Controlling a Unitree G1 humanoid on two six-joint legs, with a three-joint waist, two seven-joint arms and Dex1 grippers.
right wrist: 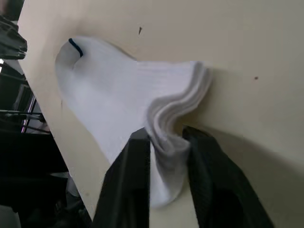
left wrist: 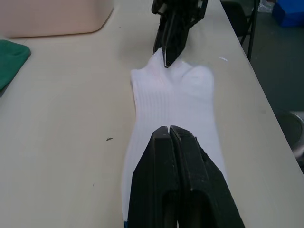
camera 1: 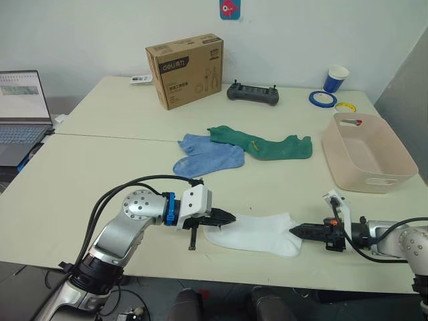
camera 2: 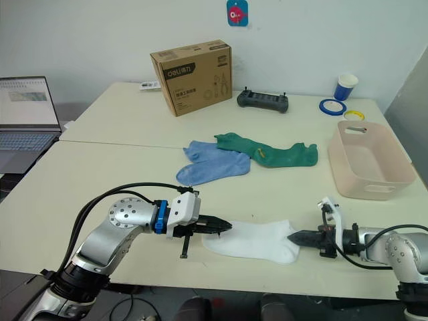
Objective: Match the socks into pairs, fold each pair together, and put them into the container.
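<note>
Left eye view shows the white socks (camera 1: 257,233) lying flat near the front edge of the worktop (camera 1: 100,167). The left gripper (camera 1: 229,218) is shut on nothing just above one end, the right gripper (camera 1: 294,231) pinches the bunched cuff at the other. The pink container (camera 1: 368,152) sits to the right, well apart.

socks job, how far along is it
Early. The pink container looks empty, so nothing is put away. In hand: the white socks, lying stacked near the table's front edge, with the left gripper shut empty above one end and the right gripper pinching the other. Left: folding them, plus the light blue socks and dark green socks.
</note>
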